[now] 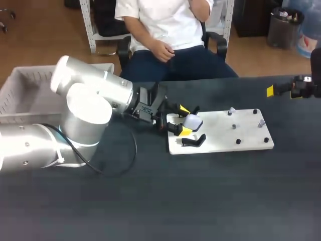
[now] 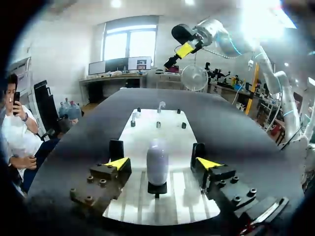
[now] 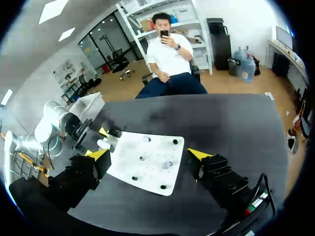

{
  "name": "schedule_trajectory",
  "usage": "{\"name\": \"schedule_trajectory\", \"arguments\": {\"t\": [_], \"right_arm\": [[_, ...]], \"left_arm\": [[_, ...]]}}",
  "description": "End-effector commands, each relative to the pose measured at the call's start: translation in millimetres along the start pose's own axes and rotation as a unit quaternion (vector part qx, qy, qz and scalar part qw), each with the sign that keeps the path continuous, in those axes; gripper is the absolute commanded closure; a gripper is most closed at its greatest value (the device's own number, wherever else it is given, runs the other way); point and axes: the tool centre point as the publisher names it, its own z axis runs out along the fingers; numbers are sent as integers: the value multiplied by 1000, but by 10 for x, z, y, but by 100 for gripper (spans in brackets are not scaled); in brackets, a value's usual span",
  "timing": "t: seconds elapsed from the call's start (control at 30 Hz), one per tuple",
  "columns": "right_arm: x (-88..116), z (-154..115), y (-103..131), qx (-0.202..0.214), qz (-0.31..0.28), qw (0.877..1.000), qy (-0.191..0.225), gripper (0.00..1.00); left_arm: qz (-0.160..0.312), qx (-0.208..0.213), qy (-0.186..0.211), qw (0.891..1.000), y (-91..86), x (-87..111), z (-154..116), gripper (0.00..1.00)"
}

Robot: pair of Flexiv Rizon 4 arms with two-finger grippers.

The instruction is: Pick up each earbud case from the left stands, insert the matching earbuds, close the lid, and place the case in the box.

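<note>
Dark matte surface (image 1: pixel 150 201) carries white board (image 1: pixel 220 140). Earbud case (image 2: pixel 157 160) upright on its stand (image 2: pixel 157 188) at board's left end, between left hand's (image 1: pixel 183 120) spread fingers, untouched. Right hand (image 3: pixel 149 154) wide open, empty, above surface. Grey box (image 1: pixel 20 90) far left.

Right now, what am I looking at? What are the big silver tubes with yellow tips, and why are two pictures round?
They are two robot arms at a black table. One picture looks down from above. The round ones come from a camera on each arm's wrist. The left gripper has its yellow fingers open on either side of a small pale earbud case, not squeezing it. The case sits on a black stand on a white board. The right gripper is open up in the air, holding nothing. A grey box sits at the left.
</note>
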Motion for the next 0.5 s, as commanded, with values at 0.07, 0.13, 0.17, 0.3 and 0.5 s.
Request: {"name": "schedule_trajectory", "arguments": {"t": [0.07,0.13,0.17,0.3,0.5], "right_arm": [[4,-6,1,1,0,1000,0,0],[4,-6,1,1,0,1000,0,0],[4,-6,1,1,0,1000,0,0],[4,-6,1,1,0,1000,0,0],[4,-6,1,1,0,1000,0,0]], "left_arm": [[2,9,2,1000,40,-5,65,26],[3,10,1,1000,43,-1,82,29],[2,11,1,1000,48,4,92,30],[0,17,-2,1000,70,24,116,35],[0,24,-6,1000,91,44,141,39]]}}
